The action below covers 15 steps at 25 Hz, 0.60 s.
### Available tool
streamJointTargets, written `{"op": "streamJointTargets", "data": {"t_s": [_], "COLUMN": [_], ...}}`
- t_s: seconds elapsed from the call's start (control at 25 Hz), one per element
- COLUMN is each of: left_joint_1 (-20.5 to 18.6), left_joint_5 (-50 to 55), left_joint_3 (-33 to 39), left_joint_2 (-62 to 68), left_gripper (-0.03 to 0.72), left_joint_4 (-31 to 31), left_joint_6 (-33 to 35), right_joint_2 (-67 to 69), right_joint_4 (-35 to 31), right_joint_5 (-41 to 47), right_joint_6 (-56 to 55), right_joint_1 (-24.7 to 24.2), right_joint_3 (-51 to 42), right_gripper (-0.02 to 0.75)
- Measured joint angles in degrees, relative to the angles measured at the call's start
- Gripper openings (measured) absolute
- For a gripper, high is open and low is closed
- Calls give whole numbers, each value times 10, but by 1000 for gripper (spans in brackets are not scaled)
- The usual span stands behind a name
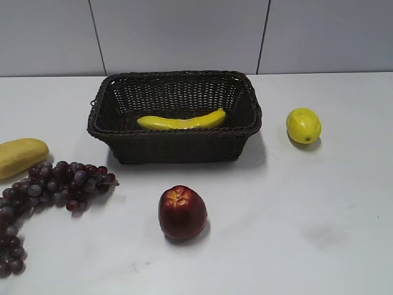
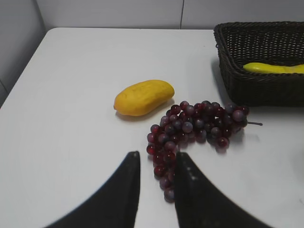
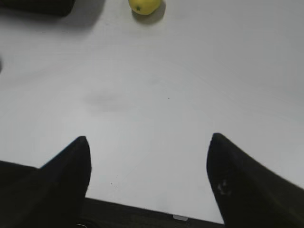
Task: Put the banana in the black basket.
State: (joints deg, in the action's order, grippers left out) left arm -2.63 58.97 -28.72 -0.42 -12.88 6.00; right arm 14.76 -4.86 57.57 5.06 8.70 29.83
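Observation:
The banana (image 1: 182, 121), long and bright yellow, lies inside the black basket (image 1: 178, 149) at the back middle of the table. In the left wrist view the banana (image 2: 275, 68) shows in the basket (image 2: 256, 88) at the top right. My left gripper (image 2: 157, 159) hangs over the table near the grapes, its fingers drawn close with only a narrow gap and nothing between them. My right gripper (image 3: 148, 142) is wide open and empty over bare table near the front edge. Neither gripper shows in the exterior view.
A bunch of dark red grapes (image 1: 49, 187) and a stubby pale yellow fruit (image 1: 19, 156) lie at the left. A red apple (image 1: 182, 212) sits in front of the basket. A lemon (image 1: 303, 125) sits right of the basket.

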Motion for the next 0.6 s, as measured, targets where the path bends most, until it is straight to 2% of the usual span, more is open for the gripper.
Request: {"op": "streamJointTargets", "data": {"t_s": [0.6], "left_joint_1": [0], "left_joint_5": [0], "left_joint_3": [0], "left_joint_2": [0], "left_gripper": [237], "left_joint_4": [0], "left_joint_6": [0], "right_joint_2": [-149], "right_joint_4": [-5], "right_joint_5": [15], "right_joint_6": [0], "right_joint_1": [0], "right_joint_3": [-6], "right_gripper": [573]}}
